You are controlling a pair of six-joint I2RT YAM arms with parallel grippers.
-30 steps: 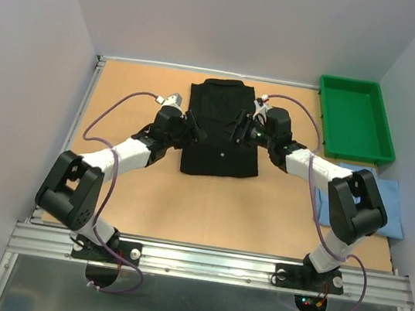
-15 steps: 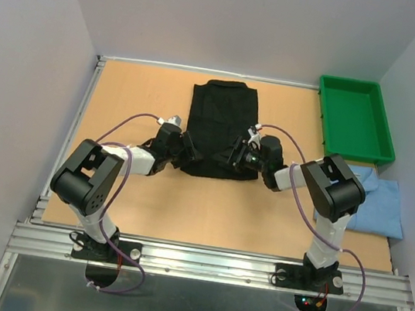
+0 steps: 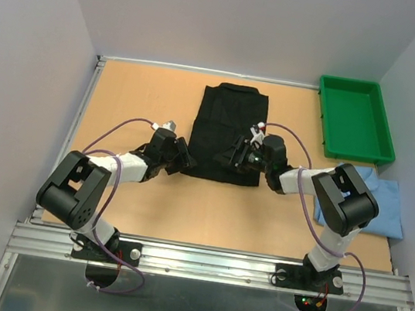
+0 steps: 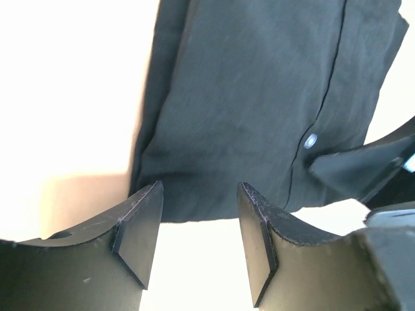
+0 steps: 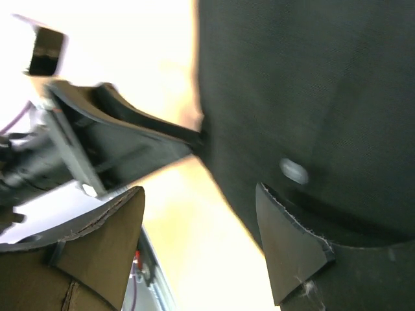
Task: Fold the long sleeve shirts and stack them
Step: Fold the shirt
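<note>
**Both grippers wide at the black shirt's near hem**

The left gripper (image 4: 198, 194) stands open with nothing between its fingers. The black shirt (image 3: 227, 127) lies flat on the table (image 3: 139, 90) just ahead of its tips, the hem edge right at the gap. A small white button (image 4: 311, 140) shows ahead and to its right. The right gripper (image 5: 200, 194) is spread too and holds nothing, with both fingers over the cloth. On its outer side lies the light blue shirt (image 3: 390, 214), with the green tray (image 3: 356, 119) farther ahead. Tabletop stretches wide on the left gripper's outer side.
</note>
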